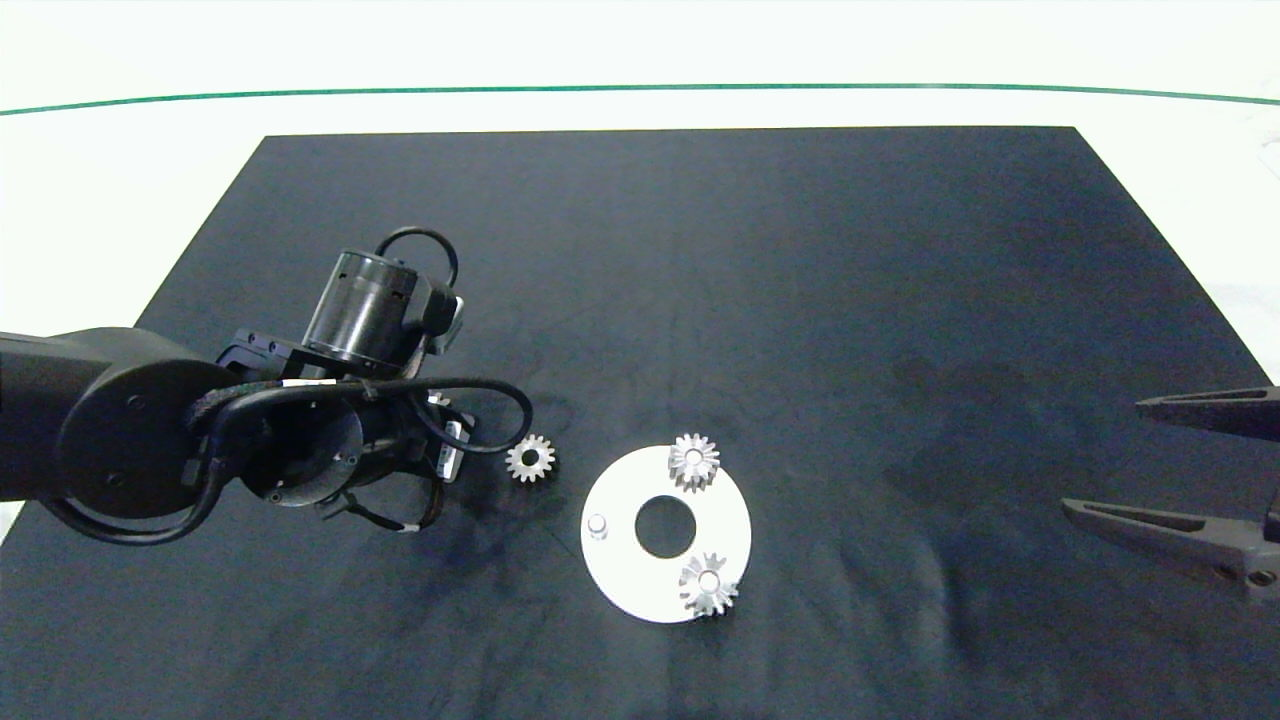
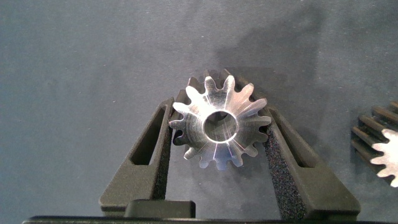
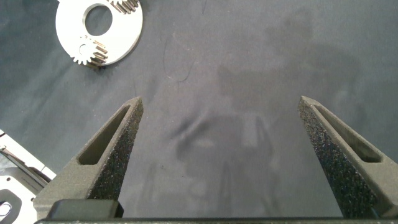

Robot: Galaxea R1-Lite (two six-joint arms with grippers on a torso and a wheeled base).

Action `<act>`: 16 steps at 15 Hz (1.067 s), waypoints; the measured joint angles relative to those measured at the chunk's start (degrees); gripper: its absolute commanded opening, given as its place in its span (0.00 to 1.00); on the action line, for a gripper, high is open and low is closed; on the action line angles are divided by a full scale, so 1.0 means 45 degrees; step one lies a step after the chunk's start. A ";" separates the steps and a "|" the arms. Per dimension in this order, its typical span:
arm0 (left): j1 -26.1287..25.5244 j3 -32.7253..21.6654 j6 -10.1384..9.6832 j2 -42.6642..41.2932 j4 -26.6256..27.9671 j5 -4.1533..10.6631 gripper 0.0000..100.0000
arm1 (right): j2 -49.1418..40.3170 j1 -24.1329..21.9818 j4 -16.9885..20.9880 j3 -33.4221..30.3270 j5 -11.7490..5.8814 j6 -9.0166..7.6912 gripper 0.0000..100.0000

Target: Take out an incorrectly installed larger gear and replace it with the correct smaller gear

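My left gripper point(image 2: 217, 107) is shut on the larger gear point(image 2: 217, 124), a silver gear with short teeth and a wide round bore, its pads pressing the teeth on both sides close over the mat. In the head view the left wrist point(image 1: 400, 440) hides this gear. Just to its right on the mat lies the smaller gear point(image 1: 530, 459), whose long teeth point(image 2: 380, 149) show at the wrist picture's edge. The white ring plate point(image 1: 620, 570) carries two small gears point(image 1: 693, 461) point(image 1: 709, 584) and one bare peg point(image 1: 597, 525). My right gripper point(image 1: 1100, 455) hangs open far right.
A black mat point(image 1: 850, 300) covers the white table, with a green line point(image 1: 640, 87) beyond it. The right wrist view shows bare mat between its fingers point(image 3: 219, 102) and the plate point(image 3: 68, 25) with a gear point(image 3: 93, 53) far off.
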 measured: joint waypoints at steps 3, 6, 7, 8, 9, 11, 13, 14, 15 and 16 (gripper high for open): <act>0.0084 -0.0011 -0.0005 0.0095 -0.0788 0.0008 1.00 | 0.0000 0.0084 -0.0011 0.0014 -0.0003 -0.0005 1.00; 0.0103 -0.0011 0.0005 0.0106 -0.1452 -0.0016 1.00 | 0.0000 0.0171 -0.0014 0.0054 -0.0008 -0.0005 1.00; 0.0079 -0.0024 -0.0005 -0.0035 -0.1433 -0.0016 1.00 | 0.0000 0.0171 -0.0011 0.0054 -0.0008 0.0000 1.00; -0.0027 -0.0038 -0.0014 -0.0268 -0.1401 -0.0049 1.00 | 0.0000 0.0176 -0.0014 0.0054 -0.0008 -0.0005 1.00; -0.0228 -0.0054 -0.0062 -0.0531 -0.1365 -0.0073 1.00 | 0.0000 0.0179 -0.0011 0.0054 -0.0008 0.0000 1.00; -0.0883 -0.0068 -0.0276 -0.1035 -0.1108 -0.0141 1.00 | -0.0005 0.0179 -0.0011 0.0057 -0.0008 -0.0005 1.00; -0.1785 -0.0068 -0.0691 -0.1360 -0.0471 -0.0312 1.00 | 0.0000 0.0179 -0.0011 0.0073 -0.0008 0.0000 1.00; -0.2276 -0.0062 -0.0956 -0.1433 -0.0176 -0.0423 1.00 | 0.0000 0.0179 -0.0011 0.0079 -0.0008 0.0000 1.00; -0.2733 -0.0060 -0.1257 -0.1401 -0.0035 -0.0482 1.00 | 0.0000 0.0179 -0.0011 0.0079 -0.0008 0.0000 1.00; -0.3034 -0.0043 -0.1495 -0.1279 0.0024 -0.0507 1.00 | 0.0000 0.0179 -0.0011 0.0079 -0.0008 0.0000 1.00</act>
